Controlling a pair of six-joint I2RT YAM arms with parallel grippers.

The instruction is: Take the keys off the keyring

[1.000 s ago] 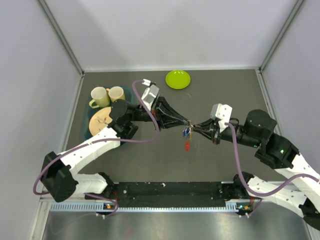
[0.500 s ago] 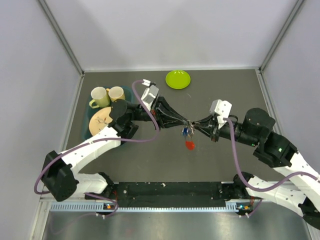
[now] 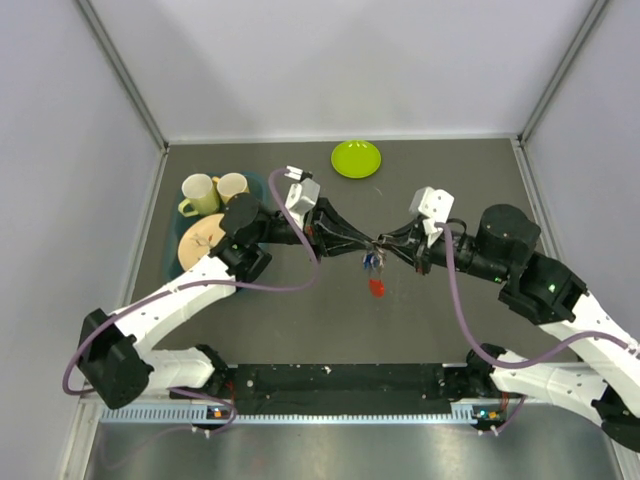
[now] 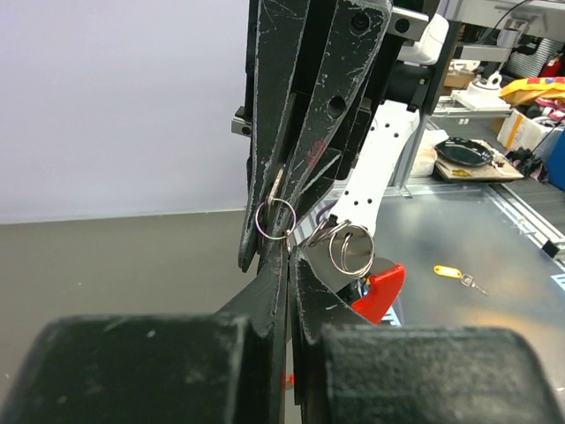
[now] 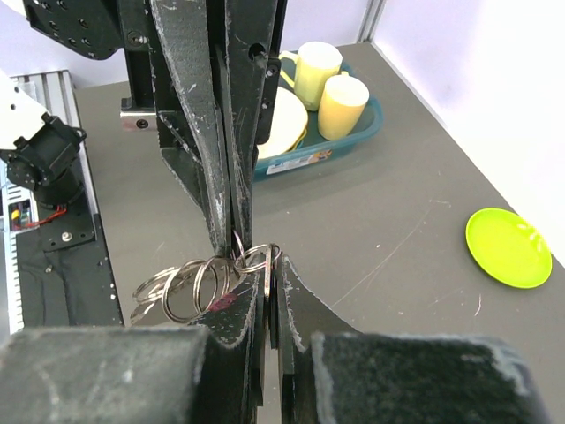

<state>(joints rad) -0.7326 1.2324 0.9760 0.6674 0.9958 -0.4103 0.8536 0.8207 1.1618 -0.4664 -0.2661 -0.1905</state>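
Observation:
The keyring (image 3: 376,246) is a cluster of thin silver wire rings held in the air between my two grippers above the middle of the table. My left gripper (image 3: 368,244) is shut on it from the left and my right gripper (image 3: 386,246) is shut on it from the right, tip to tip. The keys hang below: a blue one (image 3: 373,264) and a red one (image 3: 377,288). In the left wrist view my left gripper (image 4: 290,253) meets a ring (image 4: 275,217), with the red key (image 4: 380,291) beside it. In the right wrist view my right gripper (image 5: 269,262) pinches a ring (image 5: 259,257).
A lime-green dish (image 3: 356,158) lies at the back centre. A teal tray (image 3: 172,262) at the left holds two cups (image 3: 198,193) (image 3: 233,187) and a tan plate (image 3: 200,240). Grey walls enclose the table on three sides.
Both arms have shifted posture, the right wrist moving a little left and back. The grippers stay joined on the keyring, and the hanging keys have swung slightly.

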